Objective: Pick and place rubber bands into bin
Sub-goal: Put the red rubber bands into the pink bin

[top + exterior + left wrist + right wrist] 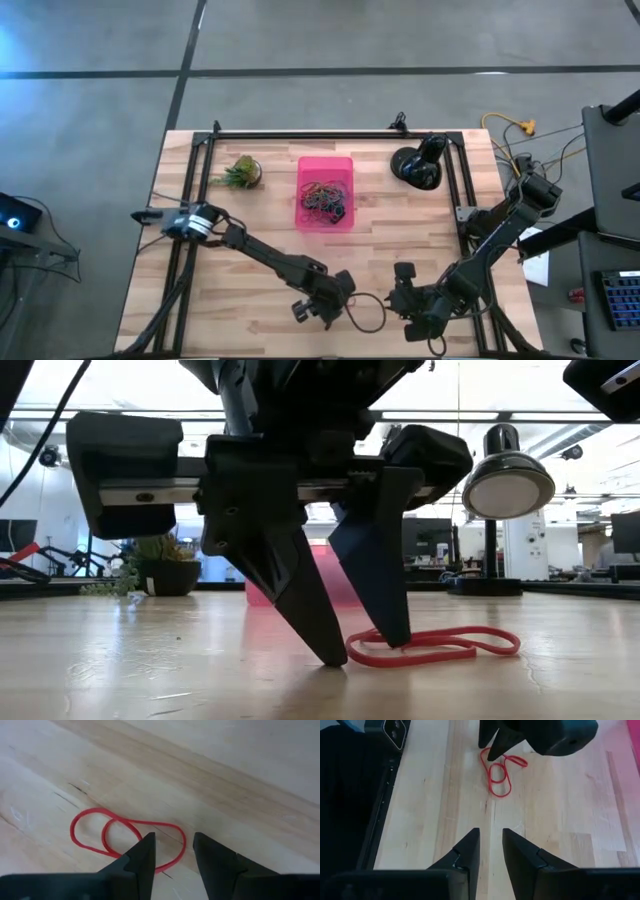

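Pale wooden planks form the table (250,290), which stands on a grey floor; no brand, label or writing can be read anywhere. One bin (325,193), pink and translucent, sits at the far middle of the table and holds a tangle of rubber bands (326,200) too knotted to count. One small green plant (239,172) stands to its left, and one black desk lamp (417,165) to its right. A single red rubber band (120,837), twisted into two loops, lies on the bare wood at the near edge, well apart from the bin.

Two arms work here. The left gripper (172,855) is down at that band with its fingers (300,595) parted a little; the tips touch the wood, one of them pressing on the band's end, and nothing is clamped between them. The right gripper (490,847) waits near the table's near edge, just right of the left one, its fingers slightly apart and holding nothing.
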